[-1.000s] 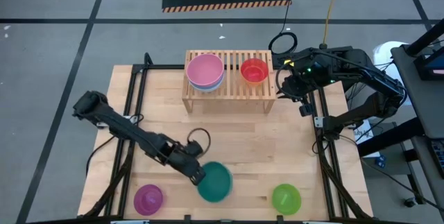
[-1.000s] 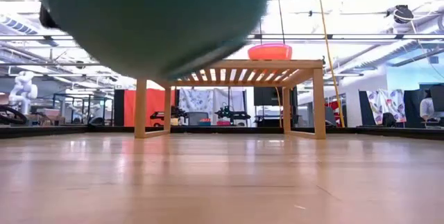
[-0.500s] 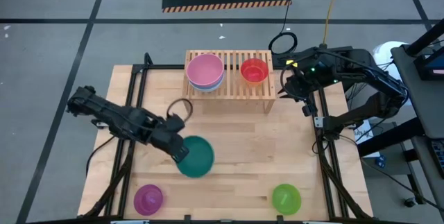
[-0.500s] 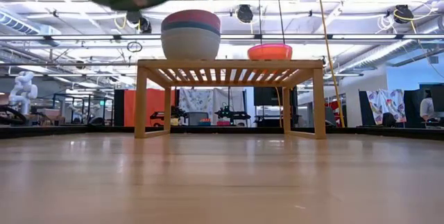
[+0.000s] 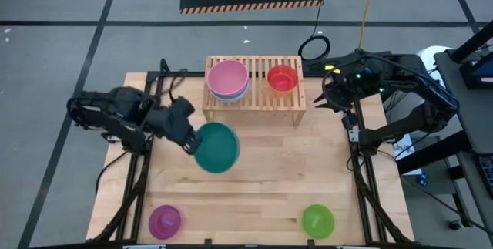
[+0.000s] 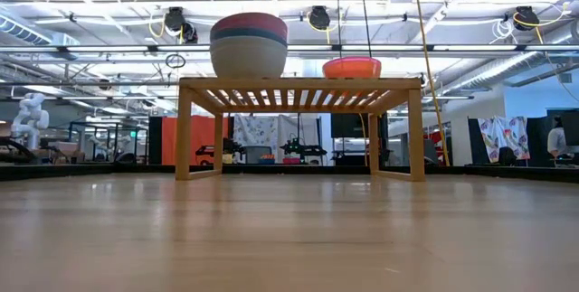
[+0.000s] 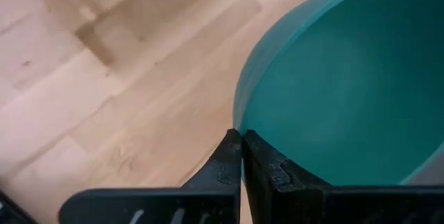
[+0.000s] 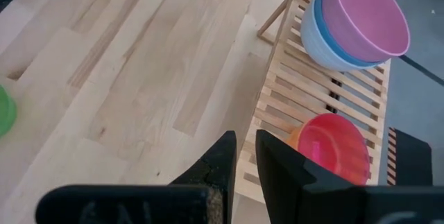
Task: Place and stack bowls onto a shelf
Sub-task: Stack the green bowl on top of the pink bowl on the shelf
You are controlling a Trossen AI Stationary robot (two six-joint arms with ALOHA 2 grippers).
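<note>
Teal bowl [image 5: 216, 147] hangs pinched by its rim in our left end effector [image 5: 189, 139], just counter-side of the shelf [image 5: 254, 99], whose free slats lie ahead between the pink stack [image 5: 228, 79] and red bowl [image 5: 283, 78].

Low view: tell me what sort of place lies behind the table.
Probably a robotics lab or workshop in a large industrial hall. Behind the shelf hang exposed ceiling pipes and cable reels, and a white robot arm stands at the far left among dark equipment racks.
</note>
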